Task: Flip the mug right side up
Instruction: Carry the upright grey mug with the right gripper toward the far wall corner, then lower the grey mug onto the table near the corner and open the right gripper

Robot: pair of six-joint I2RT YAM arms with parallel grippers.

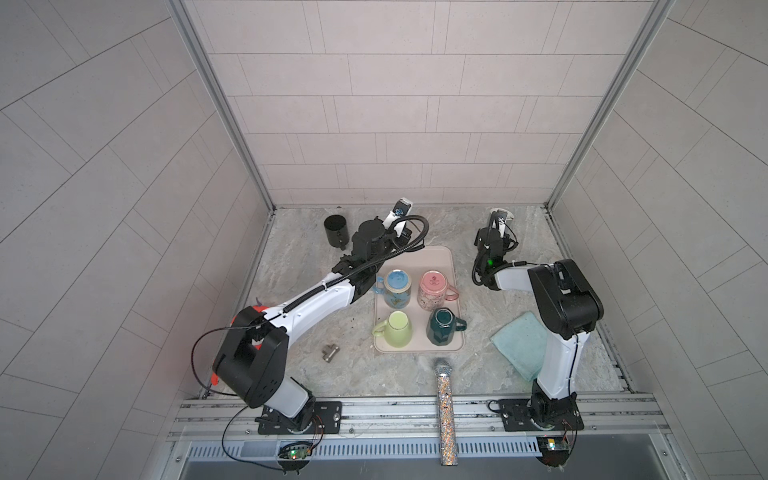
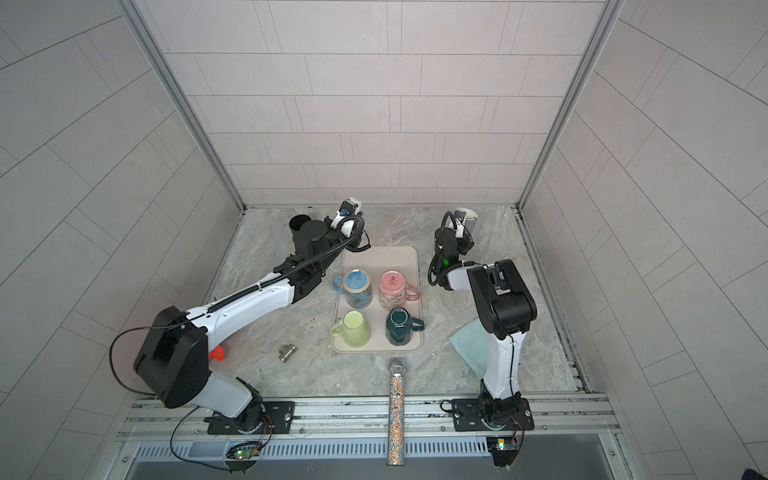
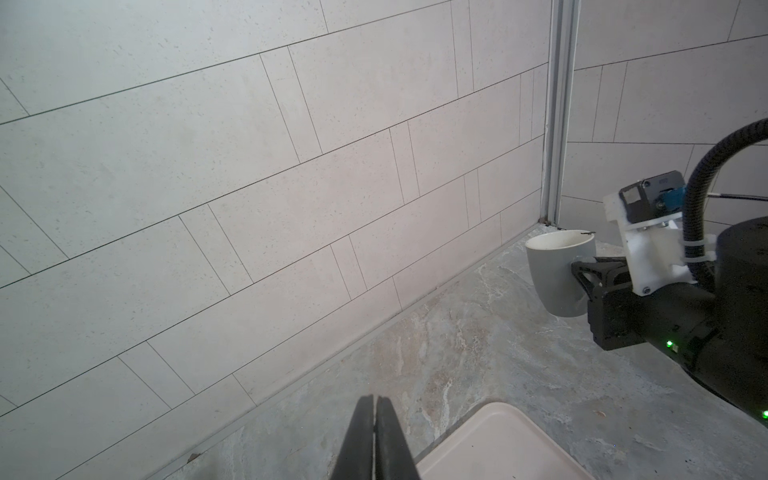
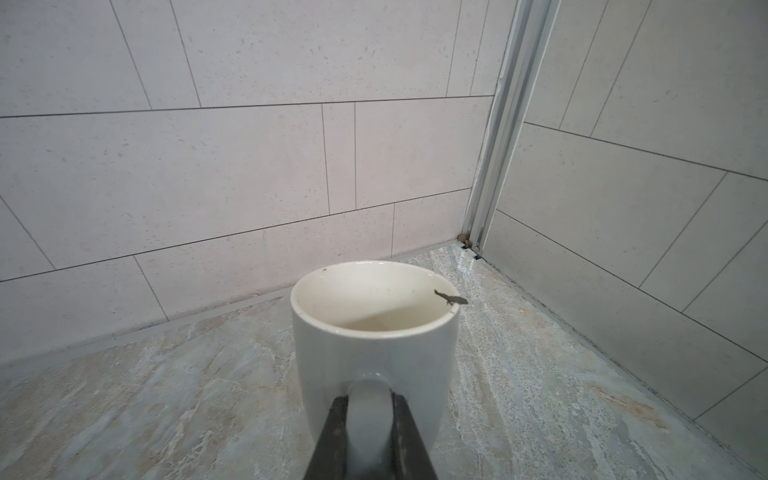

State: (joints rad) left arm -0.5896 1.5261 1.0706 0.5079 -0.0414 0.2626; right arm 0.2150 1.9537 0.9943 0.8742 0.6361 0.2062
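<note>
Counter [image 1: 457, 232]: marble, tiled walls on three sides.
Left gripper [image 3: 376, 405]: closed, empty, above the tray's [image 3: 494, 440] far left corner.
Mug [image 4: 374, 345]: far right, near the back wall, upright, mouth up.
Right gripper [image 4: 370, 401]: clamped on the mug's handle from its near side.

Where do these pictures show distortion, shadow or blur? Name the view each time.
In both top views, lines on the side-wall tiles bow: wide-angle distortion. In the right wrist view, the white mug is sharp, shadowed inside; the right gripper jaws look soft. In the left wrist view, the left gripper jaws are dark and soft.
</note>
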